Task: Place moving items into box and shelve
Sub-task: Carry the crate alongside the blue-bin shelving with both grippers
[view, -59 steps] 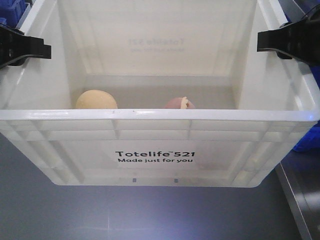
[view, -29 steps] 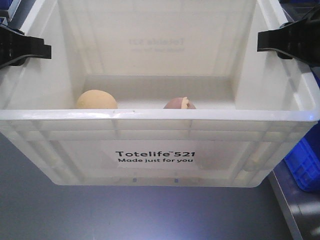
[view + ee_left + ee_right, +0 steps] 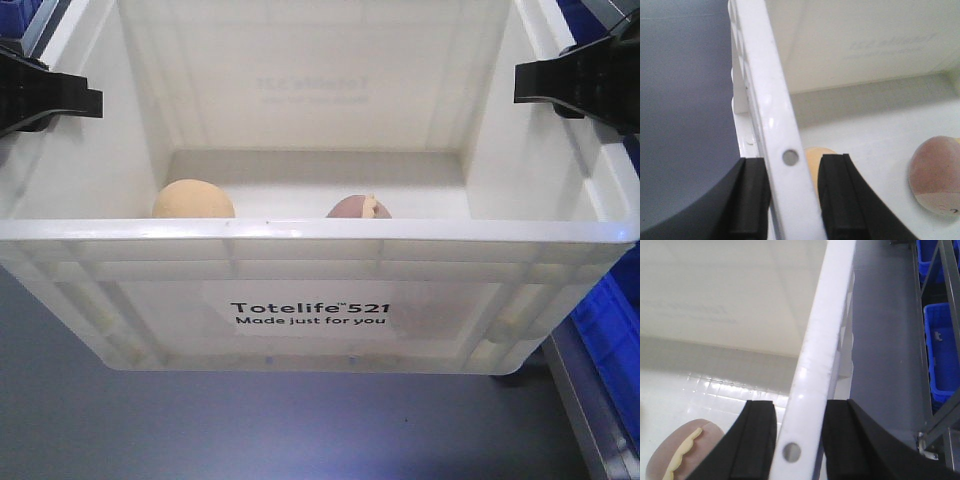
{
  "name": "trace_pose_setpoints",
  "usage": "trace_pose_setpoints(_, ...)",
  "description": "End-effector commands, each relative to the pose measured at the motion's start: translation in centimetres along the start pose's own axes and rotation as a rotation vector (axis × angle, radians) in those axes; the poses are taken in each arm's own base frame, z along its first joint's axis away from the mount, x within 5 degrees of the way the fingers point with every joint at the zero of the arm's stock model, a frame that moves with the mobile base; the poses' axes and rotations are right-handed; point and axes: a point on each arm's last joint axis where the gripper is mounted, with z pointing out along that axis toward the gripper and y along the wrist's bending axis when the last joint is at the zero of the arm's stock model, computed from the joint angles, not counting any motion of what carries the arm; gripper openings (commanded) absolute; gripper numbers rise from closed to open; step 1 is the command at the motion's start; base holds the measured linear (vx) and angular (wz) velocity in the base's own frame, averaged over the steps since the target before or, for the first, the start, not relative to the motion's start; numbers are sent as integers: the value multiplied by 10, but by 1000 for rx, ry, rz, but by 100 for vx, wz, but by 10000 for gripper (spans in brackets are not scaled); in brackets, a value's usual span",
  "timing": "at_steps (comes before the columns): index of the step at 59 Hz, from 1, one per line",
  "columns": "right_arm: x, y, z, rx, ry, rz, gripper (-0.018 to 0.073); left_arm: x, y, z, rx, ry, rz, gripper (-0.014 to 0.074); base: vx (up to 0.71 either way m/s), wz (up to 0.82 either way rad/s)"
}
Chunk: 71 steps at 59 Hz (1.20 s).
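Both moving items (image 3: 192,200) sit in the box (image 3: 320,232), its 9 and 3 o'clock rims pinched in left gripper (image 3: 792,200) and right gripper (image 3: 799,440) jaws; level shelving seems next.

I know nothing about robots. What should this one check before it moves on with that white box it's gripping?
1. Left gripper clamped on the white box rim: ok.
2. Right gripper clamped on the opposite rim: ok.
3. Tan lump inside the box: ok.
4. Pinkish-brown lump inside the box: ok.
5. Box held level: ok, the front rim looks even.
6. Clearance from the blue bin on the right, and a free shelf spot: cannot tell.
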Motion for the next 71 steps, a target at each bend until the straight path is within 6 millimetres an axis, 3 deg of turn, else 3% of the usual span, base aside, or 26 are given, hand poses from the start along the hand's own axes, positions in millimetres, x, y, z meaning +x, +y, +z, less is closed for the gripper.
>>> trace_pose_setpoints(1,-24,2,-20,-16,-204,12,-9,-25,-11,-26,51,-243,6,-6,48,14)
trace_pose_setpoints(71,-24,2,-20,-15,-203,11,-9,-25,-11,-26,51,-244,6,-6,45,10)
